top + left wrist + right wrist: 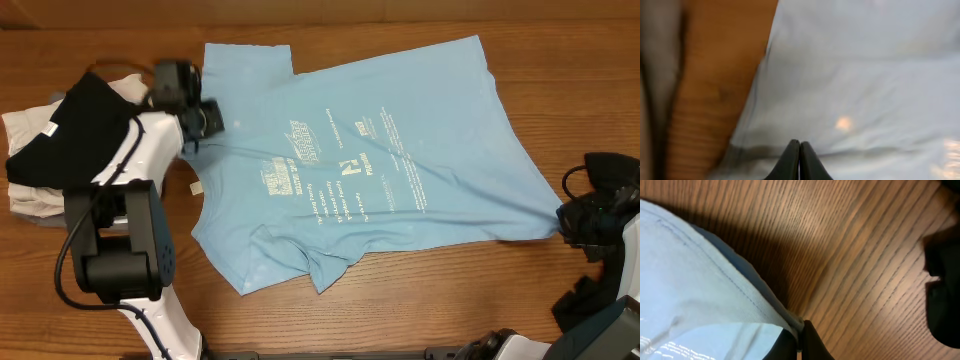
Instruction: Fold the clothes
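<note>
Even overhead light; left wrist view badly blurred; T-shirt [690,290] casts dark shadow on table [865,255]

Apart from the work, we see only the wooden bench [400,300]. From overhead, its warm brown top shows grain running left to right. In the right wrist view the grain slants, crossed by a dark shadow. The left wrist view gives a blurred orange-brown strip.

You are seeing bare table [420,300] lying open along the near edge; a garment pile [40,150] is blocking the left side, the blue T-shirt [420,120] covering the centre.
</note>
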{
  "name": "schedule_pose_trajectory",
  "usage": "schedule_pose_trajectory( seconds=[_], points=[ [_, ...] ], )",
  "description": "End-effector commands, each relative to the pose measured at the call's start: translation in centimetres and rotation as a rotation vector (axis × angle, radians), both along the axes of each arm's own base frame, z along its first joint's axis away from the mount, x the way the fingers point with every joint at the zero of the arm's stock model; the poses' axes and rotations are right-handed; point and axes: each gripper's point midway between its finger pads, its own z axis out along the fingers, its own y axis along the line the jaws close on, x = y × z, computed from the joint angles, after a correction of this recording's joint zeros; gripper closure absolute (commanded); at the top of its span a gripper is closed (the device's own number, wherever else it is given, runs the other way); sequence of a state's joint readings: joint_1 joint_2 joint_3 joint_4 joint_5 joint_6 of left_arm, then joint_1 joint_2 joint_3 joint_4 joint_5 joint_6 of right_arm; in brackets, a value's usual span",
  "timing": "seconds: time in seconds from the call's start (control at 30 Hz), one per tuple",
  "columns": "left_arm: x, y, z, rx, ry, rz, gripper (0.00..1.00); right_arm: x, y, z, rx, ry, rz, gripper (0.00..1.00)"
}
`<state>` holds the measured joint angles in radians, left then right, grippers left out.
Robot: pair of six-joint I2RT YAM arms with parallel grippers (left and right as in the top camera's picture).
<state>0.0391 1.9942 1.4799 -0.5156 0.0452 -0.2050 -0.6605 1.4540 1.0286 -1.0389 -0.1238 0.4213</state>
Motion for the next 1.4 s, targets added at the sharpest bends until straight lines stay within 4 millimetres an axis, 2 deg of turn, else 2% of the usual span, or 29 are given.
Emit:
schedule_pose_trajectory(
  seconds=[0.0, 0.1, 0.2, 0.37, 0.5, 0.57, 0.6, 0.7, 0.9, 1.07, 1.37],
  points=[
    [2.4, -0.6, 5.3, 0.019, -0.083, -0.076, 0.94, 0.8, -0.4, 1.0, -0.015, -0.038, 0.014, 0.96],
    [1.6, -2.1, 8.3, -0.048, -0.043, -0.129, 0.92, 1.0, -0.5, 1.0, -0.020, -0.047, 0.014, 0.96],
    [-1.1, -4.7, 9.5, -0.158, 0.059, -0.193, 0.82, 1.2, -0.6, 1.1, -0.025, -0.057, 0.014, 0.96],
    [-7.6, -9.2, 8.2, -0.298, 0.308, -0.323, 0.78, 2.0, -0.9, 1.3, -0.032, -0.094, 0.018, 0.96],
    [-12.7, -11.5, 7.7, -0.285, 0.493, -0.436, 0.84, 2.2, -1.0, 1.4, -0.035, -0.103, 0.018, 0.96],
    [-14.7, -12.5, 7.5, -0.267, 0.569, -0.468, 0.82, 2.3, -0.9, 1.4, -0.032, -0.105, 0.019, 0.96],
    [-15.5, -12.8, 7.2, -0.243, 0.599, -0.480, 0.78, 2.3, -0.8, 1.4, -0.029, -0.108, 0.020, 0.96],
    [-17.4, -13.1, 5.6, -0.166, 0.694, -0.446, 0.77, 2.5, -0.9, 1.5, -0.029, -0.117, 0.022, 0.96],
    [-20.4, -13.1, 0.6, -0.094, 0.817, -0.365, 0.78, 2.5, -0.9, 1.5, -0.028, -0.116, 0.022, 0.96],
    [-23.2, -11.4, -3.1, -0.044, 0.904, -0.296, 0.76, 2.5, -0.9, 1.5, -0.029, -0.117, 0.022, 0.96],
    [-23.3, -8.6, -6.1, 0.059, 0.881, -0.244, 0.54, 2.5, -0.9, 1.5, -0.030, -0.119, 0.022, 0.96]
  ],
)
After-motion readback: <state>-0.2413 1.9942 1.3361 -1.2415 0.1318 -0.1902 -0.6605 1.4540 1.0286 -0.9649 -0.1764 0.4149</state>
